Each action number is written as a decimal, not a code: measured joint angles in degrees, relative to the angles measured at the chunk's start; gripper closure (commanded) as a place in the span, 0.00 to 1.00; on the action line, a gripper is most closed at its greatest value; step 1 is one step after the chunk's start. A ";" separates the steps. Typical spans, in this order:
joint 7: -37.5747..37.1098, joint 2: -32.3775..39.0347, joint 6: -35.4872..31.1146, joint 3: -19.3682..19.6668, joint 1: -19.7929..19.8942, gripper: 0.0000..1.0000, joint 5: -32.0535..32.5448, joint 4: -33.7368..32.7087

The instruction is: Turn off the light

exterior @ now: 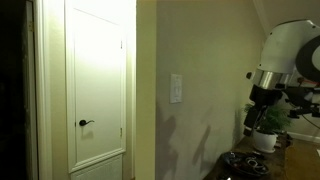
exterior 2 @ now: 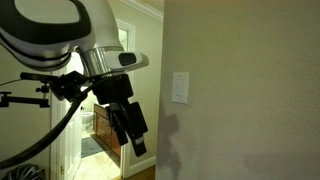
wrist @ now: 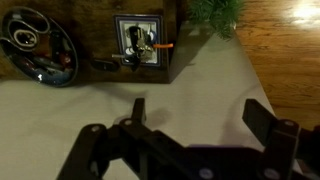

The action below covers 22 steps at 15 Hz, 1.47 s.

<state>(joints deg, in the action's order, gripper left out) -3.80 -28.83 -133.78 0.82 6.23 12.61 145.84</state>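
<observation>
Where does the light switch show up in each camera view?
In an exterior view: light switch mid-frame, right of the white door.
In an exterior view: above centre, right of the gripper.
Wrist view: not in it.
Shared landmark: the beige wall.

Room was pretty dim overall. In an exterior view a white panelled door (exterior: 98,85) with a small black lever handle (exterior: 86,123) looked shut in its pale frame, lit warmer than anything else. Next to it ran a plain beige painted wall (exterior: 210,70) — soft shadows fell across its lower part. A small leafy green plant in a white pot (exterior: 266,130) stood on a brown wooden tabletop (exterior: 300,152) at the edge. In an exterior view white crown moulding (exterior 2: 150,8) ran along the top, and an open doorway (exterior 2: 98,115) showed a brighter room beyond with a brown wooden vanity cabinet. The wrist view caught a bright glare spot (wrist: 305,10) on brown wood.
</observation>
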 measured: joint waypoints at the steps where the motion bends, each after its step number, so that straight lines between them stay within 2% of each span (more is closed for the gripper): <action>1: 0.97 0.49 -0.45 0.00 -0.87 0.00 -0.89 -1.13; 2: 1.74 1.10 -0.85 0.00 -1.61 0.05 -1.72 -2.26; 3: 2.57 1.80 -1.26 0.00 -2.25 0.26 -2.70 -3.48; 5: 4.00 3.31 -2.39 0.02 -3.25 0.31 -4.75 -5.86; 10: 5.88 7.34 -6.65 0.03 -4.97 0.64 -9.62 -11.79; 14: 5.89 10.12 -12.32 -0.22 -5.97 0.91 -10.71 -15.30; 15: 5.89 10.84 -13.96 -0.31 -6.12 0.95 -10.81 -15.91; 18: 5.88 13.17 -17.87 -0.46 -6.24 1.00 -10.85 -17.39; 22: 5.83 16.73 -21.06 -0.46 -6.23 0.96 -10.88 -19.85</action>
<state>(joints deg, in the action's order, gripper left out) 2.03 -12.10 -154.84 0.37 0.00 1.73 125.99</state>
